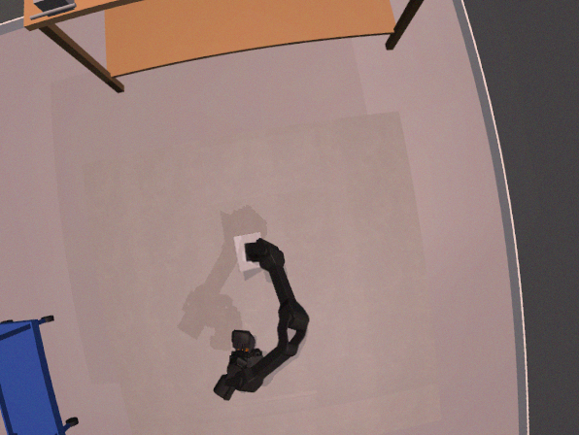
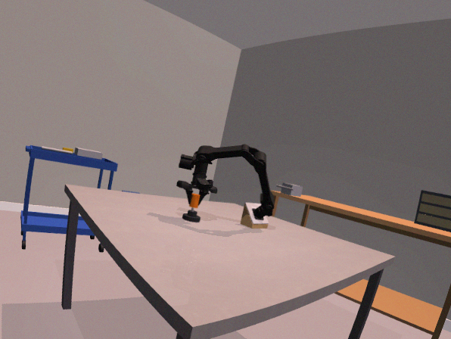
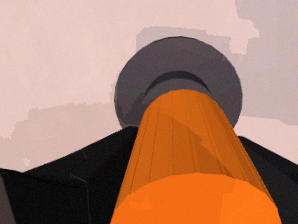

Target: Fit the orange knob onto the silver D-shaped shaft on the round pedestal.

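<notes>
The orange knob [image 2: 194, 200] [image 3: 187, 145] is upright between the fingers of my gripper [image 2: 195, 201], which is shut on it. In the top view only a speck of the orange knob [image 1: 246, 350] shows under the arm. The dark round pedestal [image 2: 191, 218] [image 3: 150, 62] stands on the table below the knob. No silver shaft shows between the knob's lower end and the pedestal, and whether the knob is above the pedestal or down on it I cannot tell. The knob's hole and the shaft's flat side are hidden; whether the shaft's tip is inside the hole I cannot tell.
The arm's base is on a wedge-shaped block with a white top [image 1: 240, 256] [image 2: 250, 209]. A blue cart [image 1: 24, 379] [image 2: 57, 223] is beyond the table [image 2: 242, 265]. An orange-brown workbench [image 1: 243, 29] [image 2: 340, 209] is at the other side.
</notes>
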Tool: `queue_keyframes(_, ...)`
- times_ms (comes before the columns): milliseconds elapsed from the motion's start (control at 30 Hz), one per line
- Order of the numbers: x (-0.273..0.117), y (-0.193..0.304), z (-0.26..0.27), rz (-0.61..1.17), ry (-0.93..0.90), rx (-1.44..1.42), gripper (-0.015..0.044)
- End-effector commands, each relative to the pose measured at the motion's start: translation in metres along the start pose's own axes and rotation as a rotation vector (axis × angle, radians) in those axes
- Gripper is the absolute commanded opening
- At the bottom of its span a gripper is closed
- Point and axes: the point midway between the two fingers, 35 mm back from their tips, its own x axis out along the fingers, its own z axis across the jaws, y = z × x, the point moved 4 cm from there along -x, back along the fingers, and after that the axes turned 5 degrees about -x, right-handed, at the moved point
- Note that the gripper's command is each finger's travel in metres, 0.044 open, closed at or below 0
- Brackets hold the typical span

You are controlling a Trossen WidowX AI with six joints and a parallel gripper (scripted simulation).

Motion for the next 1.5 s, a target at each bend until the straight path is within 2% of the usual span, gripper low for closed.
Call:
queue_keyframes(0, -0.001, 0.002, 0.0, 0.0, 0.003, -0.041, 0.0)
queue_keyframes(1033, 0.007, 0.002, 0.002, 0.0, 0.003, -0.055, 0.0)
queue_keyframes(1467, 0.022, 0.002, 0.001, 0.0, 0.003, -0.055, 0.0)
